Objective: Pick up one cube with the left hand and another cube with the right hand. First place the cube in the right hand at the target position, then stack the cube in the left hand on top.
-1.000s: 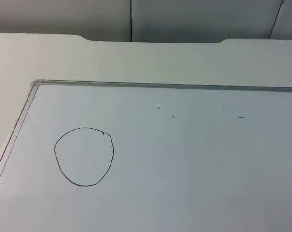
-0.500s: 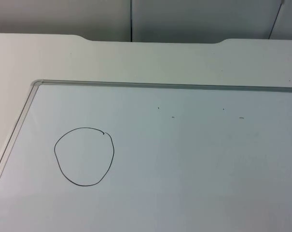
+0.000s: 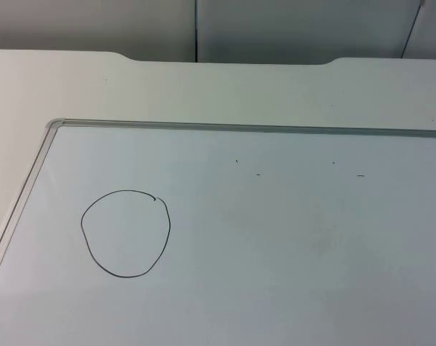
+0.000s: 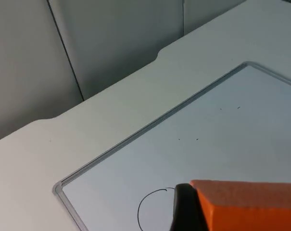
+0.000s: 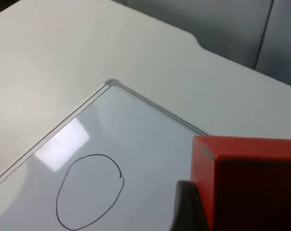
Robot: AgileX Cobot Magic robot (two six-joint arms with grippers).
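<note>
Left tool [image 4: 183,211]: clenched on an orange cube [image 4: 246,207], carried above the bench [image 3: 203,94] with the drawn circle [image 4: 155,209] on the whiteboard [image 4: 232,134] just ahead of and below its fingertip. Right tool [image 5: 186,207]: clenched on a red cube [image 5: 251,183], likewise aloft, the same circle [image 5: 90,191] ahead of and beneath it. Both cubes look rigid, light and flat-faced with crisp edges, so I judge them best pinched across two opposite side faces, leaving top and underside free for a square stack; smooth faces may slip if released tilted.
</note>
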